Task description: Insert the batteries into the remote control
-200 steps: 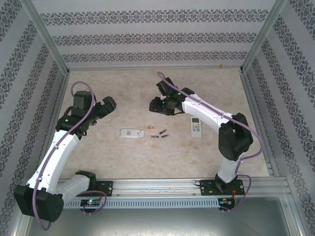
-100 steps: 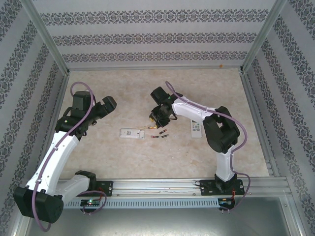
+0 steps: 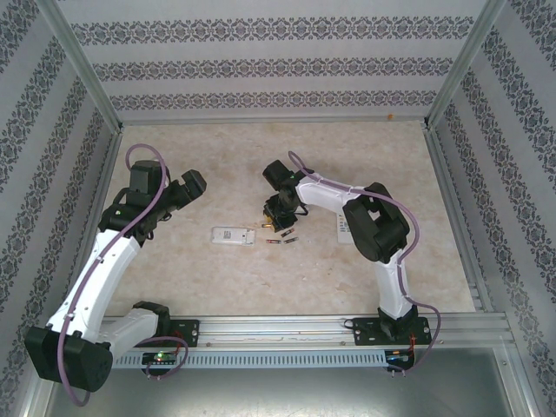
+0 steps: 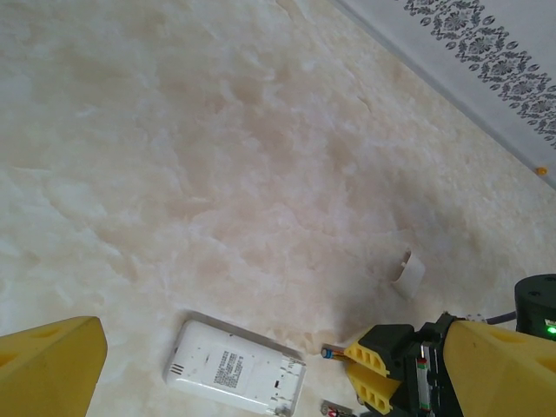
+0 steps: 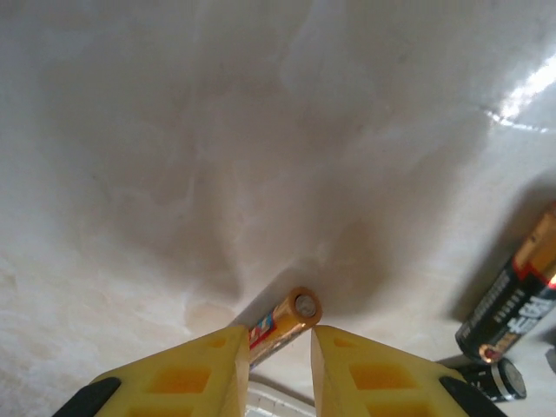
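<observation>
Batteries (image 5: 511,297): three lie loose on the table (image 3: 217,156), side by side just right of the right gripper's fingers in the right wrist view, dark bodies with coppery ends.
Lone battery (image 5: 285,323): this one sits right between the yellow fingertips, angled, its round copper end poking out past them and its shadow on the marble surface.
Right gripper (image 5: 276,337): down low over the table and narrow. One finger looks to be touching the lone battery and a sliver of space shows at the other. I cannot tell whether it is truly pinched.
Remote control (image 3: 233,234): white, lying flat at mid-table just left of the right gripper, with one end squared off toward the batteries. In the left wrist view it sits near the bottom edge, label side up.
Left gripper (image 3: 193,184): spread wide with nothing between its fingers (image 4: 48,369), hanging above the table left of the remote control and well apart from it.
Second remote (image 3: 344,231): white, partly hidden behind the right arm, to the right of the batteries.
Small white piece (image 4: 408,269): curved, resting alone on the table beyond the right gripper.
</observation>
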`<state>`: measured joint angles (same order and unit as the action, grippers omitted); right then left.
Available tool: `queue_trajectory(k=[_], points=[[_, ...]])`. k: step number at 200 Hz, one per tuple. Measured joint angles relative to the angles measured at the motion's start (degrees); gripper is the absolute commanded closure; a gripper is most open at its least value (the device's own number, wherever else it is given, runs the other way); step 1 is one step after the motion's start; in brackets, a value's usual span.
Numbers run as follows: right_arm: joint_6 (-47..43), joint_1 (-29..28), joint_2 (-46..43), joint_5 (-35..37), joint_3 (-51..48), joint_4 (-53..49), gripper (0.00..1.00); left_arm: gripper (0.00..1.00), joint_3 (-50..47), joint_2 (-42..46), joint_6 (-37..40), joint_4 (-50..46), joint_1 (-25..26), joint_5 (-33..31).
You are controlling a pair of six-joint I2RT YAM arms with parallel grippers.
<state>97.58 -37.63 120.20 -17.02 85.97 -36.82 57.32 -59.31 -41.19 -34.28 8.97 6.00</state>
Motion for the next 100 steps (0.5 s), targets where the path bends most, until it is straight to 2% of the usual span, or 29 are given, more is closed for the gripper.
queue_trajectory(k=[44, 69, 100], points=[[-0.2, 0.0, 0.6, 0.0, 0.0, -0.2, 0.77, 0.0, 0.0, -0.1, 0.0, 0.0, 0.0, 0.0], [-1.0, 0.0, 0.6, 0.2, 0.2, -0.5, 0.86, 0.0, 0.0, -0.1, 0.0, 0.0, 0.0, 0.0], [-4.2, 0.0, 0.6, 2.1, 1.3, -0.7, 0.86, 0.0, -0.1, -0.1, 0.0, -0.4, 0.0, 0.5]])
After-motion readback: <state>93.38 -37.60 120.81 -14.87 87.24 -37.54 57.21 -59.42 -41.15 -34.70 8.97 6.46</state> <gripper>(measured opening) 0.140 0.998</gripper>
